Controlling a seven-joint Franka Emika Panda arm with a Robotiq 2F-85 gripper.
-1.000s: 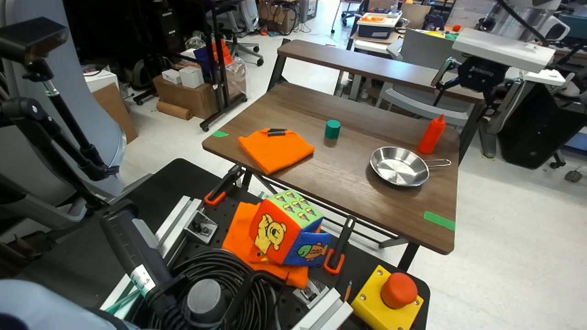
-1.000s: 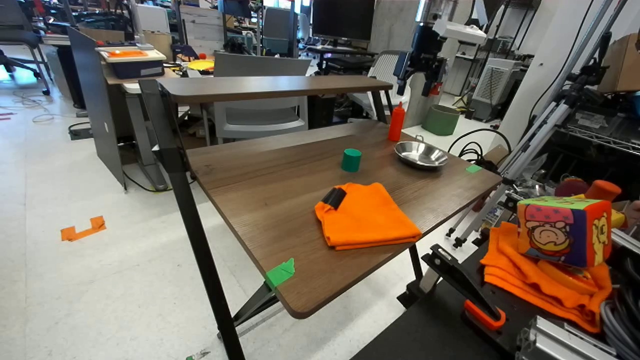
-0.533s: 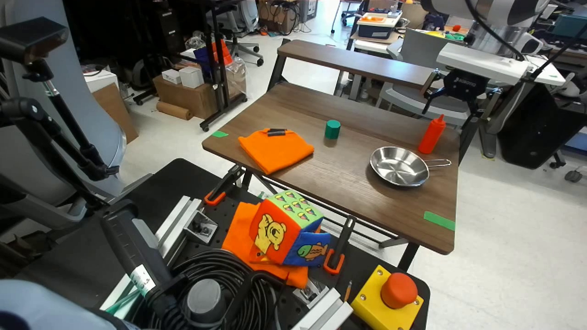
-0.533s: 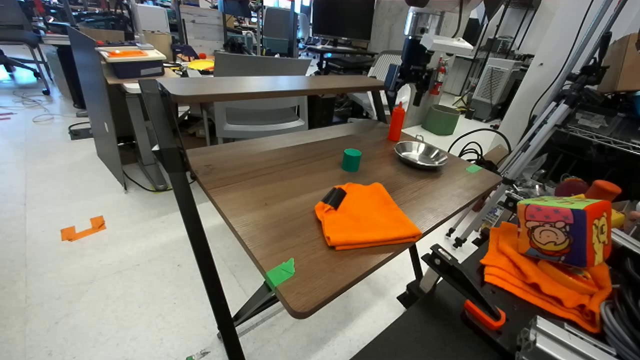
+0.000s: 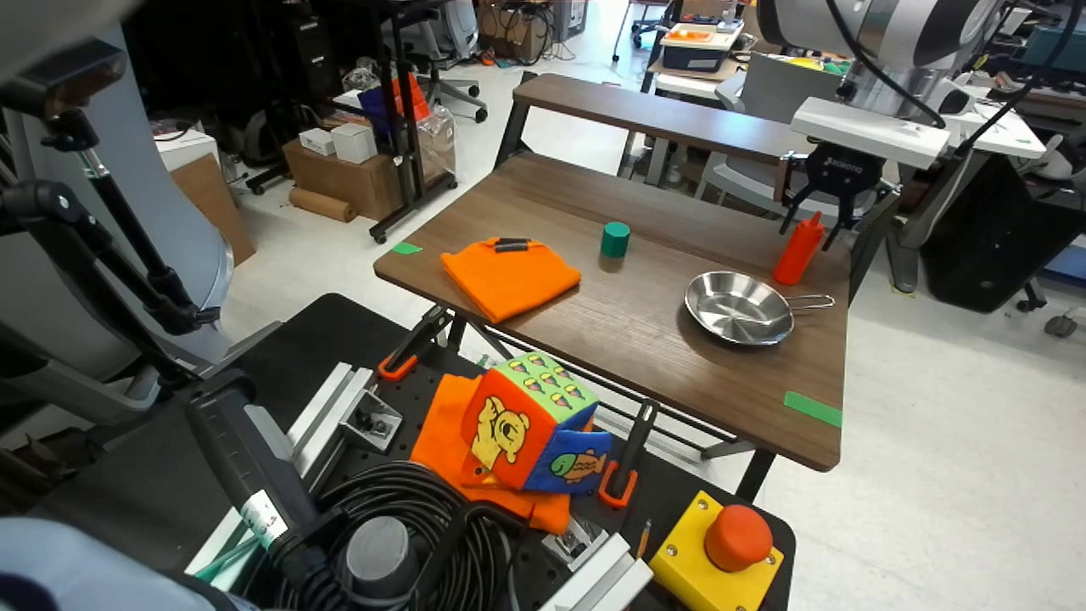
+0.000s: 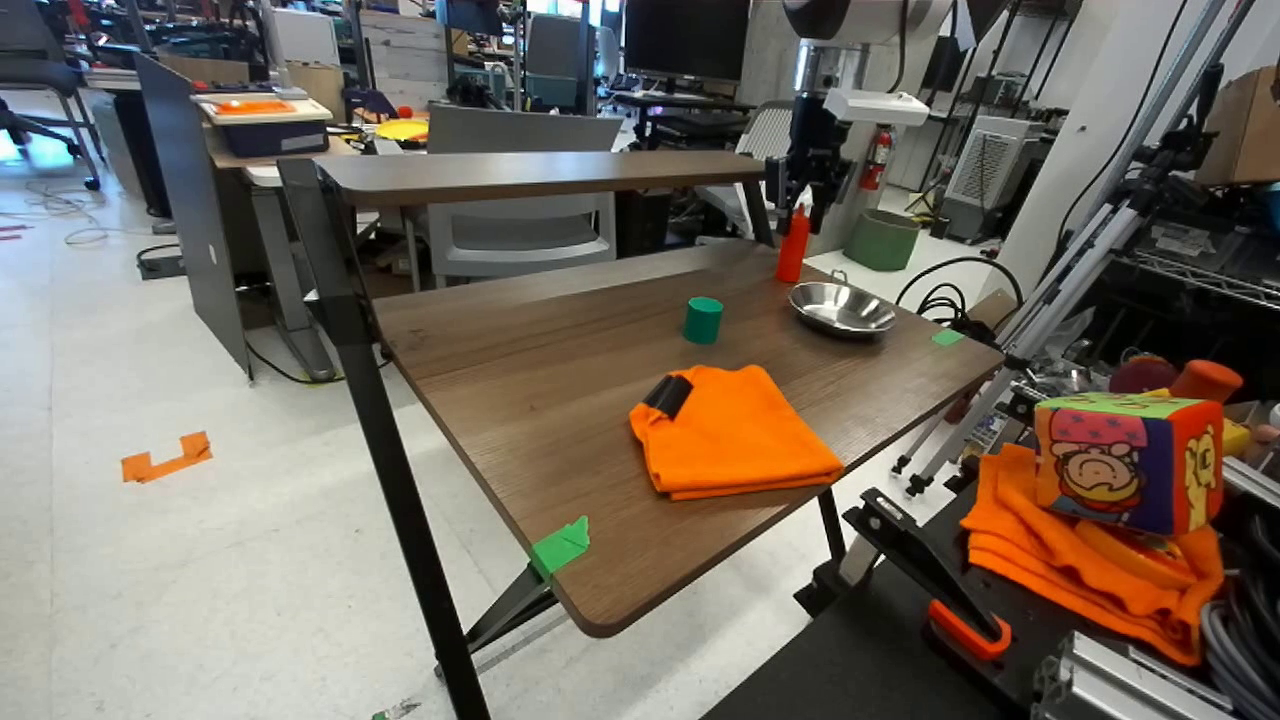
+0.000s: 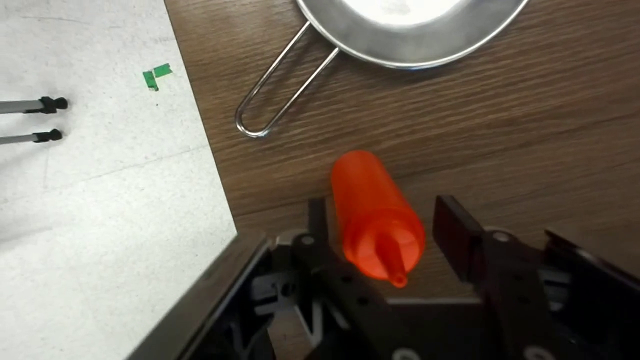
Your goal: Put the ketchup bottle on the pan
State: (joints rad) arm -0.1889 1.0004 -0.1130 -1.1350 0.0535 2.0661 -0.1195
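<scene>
The red-orange ketchup bottle (image 5: 797, 255) stands upright at the far end of the table, also in an exterior view (image 6: 793, 250). My gripper (image 5: 804, 239) is over it, pointing down, with one finger on each side of its upper part. From the wrist view, the bottle (image 7: 367, 190) sits between the spread fingers of the gripper (image 7: 381, 220), nozzle toward the camera. Wood shows between the bottle and the right finger pad (image 7: 452, 235); the left one is nearer to it. The shiny silver pan (image 5: 738, 307) lies beside the bottle, its wire handle (image 7: 280, 85) close to the bottle's base.
A green cup (image 5: 615, 240) and a folded orange cloth (image 5: 509, 280) share the table with them. A raised wooden shelf (image 5: 679, 119) runs along one long side of the table. The table's edge (image 7: 210, 145) is near the bottle in the wrist view.
My gripper has come down over the bottle from above and beside it. Its fingers have drawn closer together around the bottle's top. Bottle and pan have stayed in place.
</scene>
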